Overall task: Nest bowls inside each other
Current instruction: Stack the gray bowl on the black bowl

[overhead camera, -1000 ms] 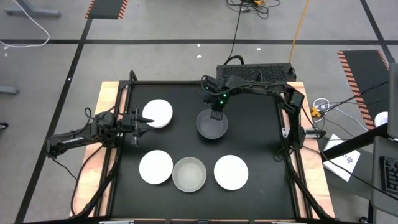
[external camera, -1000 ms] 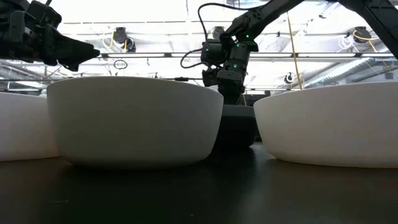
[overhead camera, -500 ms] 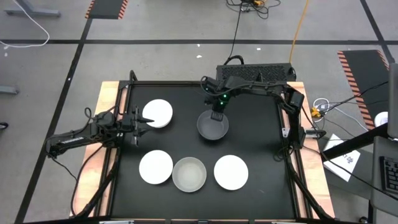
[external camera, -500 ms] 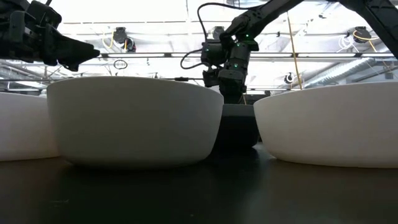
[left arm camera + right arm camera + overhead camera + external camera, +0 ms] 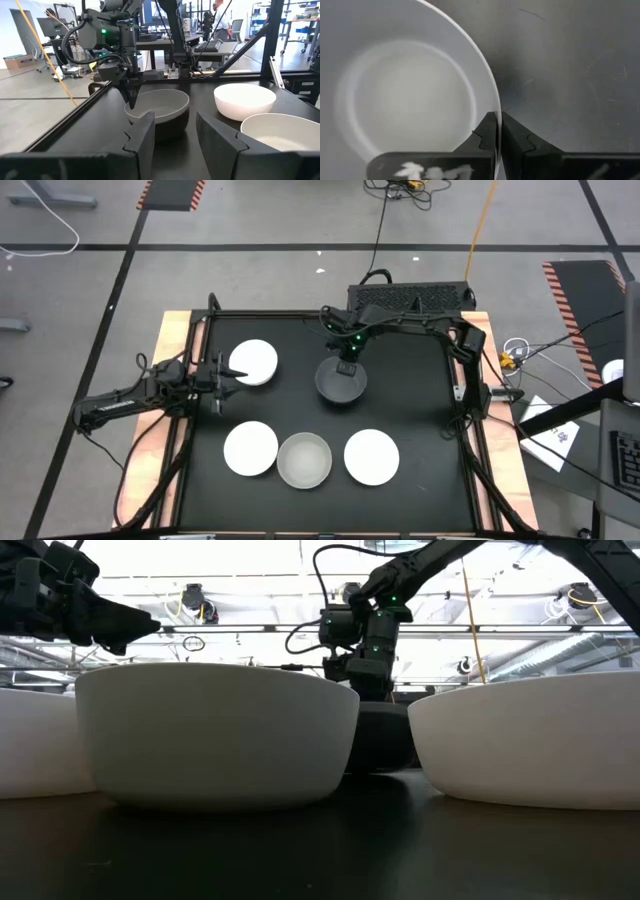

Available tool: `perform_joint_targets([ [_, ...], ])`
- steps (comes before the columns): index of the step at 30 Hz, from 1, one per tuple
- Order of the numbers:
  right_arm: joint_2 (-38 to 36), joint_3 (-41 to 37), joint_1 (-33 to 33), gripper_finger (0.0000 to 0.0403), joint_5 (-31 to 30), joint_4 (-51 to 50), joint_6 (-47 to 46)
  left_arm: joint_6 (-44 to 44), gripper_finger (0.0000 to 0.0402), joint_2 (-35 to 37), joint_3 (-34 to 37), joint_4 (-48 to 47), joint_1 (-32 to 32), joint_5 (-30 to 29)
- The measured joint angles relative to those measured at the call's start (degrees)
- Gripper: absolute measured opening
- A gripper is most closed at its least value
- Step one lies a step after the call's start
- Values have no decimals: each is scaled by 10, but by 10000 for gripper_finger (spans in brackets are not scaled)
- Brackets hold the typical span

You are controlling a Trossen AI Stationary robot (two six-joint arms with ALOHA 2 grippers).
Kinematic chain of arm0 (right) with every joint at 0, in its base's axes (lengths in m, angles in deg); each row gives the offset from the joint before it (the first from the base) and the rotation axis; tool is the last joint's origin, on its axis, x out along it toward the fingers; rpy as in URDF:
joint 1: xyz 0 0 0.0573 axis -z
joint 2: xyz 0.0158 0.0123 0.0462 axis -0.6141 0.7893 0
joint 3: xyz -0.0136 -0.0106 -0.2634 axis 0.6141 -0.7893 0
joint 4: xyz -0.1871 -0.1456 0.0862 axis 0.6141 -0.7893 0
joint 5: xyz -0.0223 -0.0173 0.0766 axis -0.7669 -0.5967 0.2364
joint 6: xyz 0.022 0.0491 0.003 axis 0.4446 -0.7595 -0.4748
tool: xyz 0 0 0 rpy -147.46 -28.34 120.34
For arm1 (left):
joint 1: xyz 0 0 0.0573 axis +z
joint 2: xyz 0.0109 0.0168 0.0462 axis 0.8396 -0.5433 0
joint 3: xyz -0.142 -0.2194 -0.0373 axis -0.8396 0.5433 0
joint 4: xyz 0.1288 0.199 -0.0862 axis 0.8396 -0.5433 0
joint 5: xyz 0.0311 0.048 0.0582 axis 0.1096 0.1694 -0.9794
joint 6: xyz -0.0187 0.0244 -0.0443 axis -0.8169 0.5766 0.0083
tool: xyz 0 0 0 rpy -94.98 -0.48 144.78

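Note:
A dark grey bowl (image 5: 341, 383) sits mid-table, and my right gripper (image 5: 346, 365) is shut on its far rim. Three white bowls show: one at far left (image 5: 253, 363), two in the near row (image 5: 250, 448) (image 5: 371, 456). A pale grey bowl (image 5: 304, 460) rests on its base between those two. No separate black bowl shows. My left gripper (image 5: 222, 375) hovers open beside the far-left white bowl, raised above the table (image 5: 110, 620). In the left wrist view its fingers (image 5: 172, 132) frame the distant dark bowl (image 5: 160, 107). My right gripper pinches the dark grey bowl's rim (image 5: 492, 107) on its far side, one finger inside the bowl and one outside. The fingers (image 5: 131, 95) come from above, pointing down. The bowl sits level with its base on or just off the table; which, I cannot tell.
The black tabletop has a raised frame along its edges (image 5: 200, 320). A dark box (image 5: 410, 298) lies beyond the far edge. Open black surface lies right of the dark bowl (image 5: 420, 390). In the low view the near row of bowls (image 5: 215, 735) blocks most of the table behind.
My right gripper, still shut on the dark bowl's rim, has drifted slightly toward the table's right and then back left, and the bowl has shifted a little with it. My left arm has kept still.

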Motion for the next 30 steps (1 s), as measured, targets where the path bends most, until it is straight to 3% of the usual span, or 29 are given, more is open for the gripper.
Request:
perform_joint_targets([
  [17,-2,-2,-2,11,4,9,-4,0,147,0,0,-8,0,0],
  [30,-4,-5,-9,118,25,7,3,0,147,0,0,-8,0,0],
])
